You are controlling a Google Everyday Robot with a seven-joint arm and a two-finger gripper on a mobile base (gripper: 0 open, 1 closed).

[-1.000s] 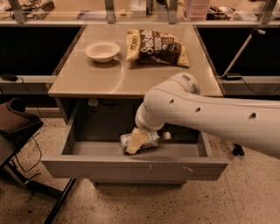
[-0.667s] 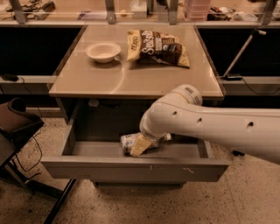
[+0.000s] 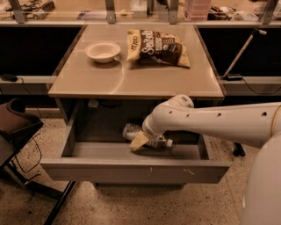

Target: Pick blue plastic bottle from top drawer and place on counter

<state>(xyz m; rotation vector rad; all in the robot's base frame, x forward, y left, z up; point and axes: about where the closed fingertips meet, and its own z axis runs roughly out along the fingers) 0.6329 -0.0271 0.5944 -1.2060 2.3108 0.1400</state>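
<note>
The blue plastic bottle (image 3: 131, 131) lies on its side in the open top drawer (image 3: 136, 170), its white cap end pointing right. My gripper (image 3: 139, 140) is down inside the drawer, right at the bottle's middle and covering part of it. My white arm (image 3: 210, 123) reaches in from the right, under the edge of the counter (image 3: 131, 79). The counter surface is beige and sits directly above the drawer.
A white bowl (image 3: 102, 51) and a dark brown-and-yellow chip bag (image 3: 158, 48) sit at the back of the counter. A cluttered shelf with metal posts (image 3: 109, 9) runs behind. A dark chair (image 3: 17, 127) stands at the left on the speckled floor.
My arm has dropped lower and shifted a little, bringing the gripper further down onto the bottle. The bottle stays in about the same place in the drawer.
</note>
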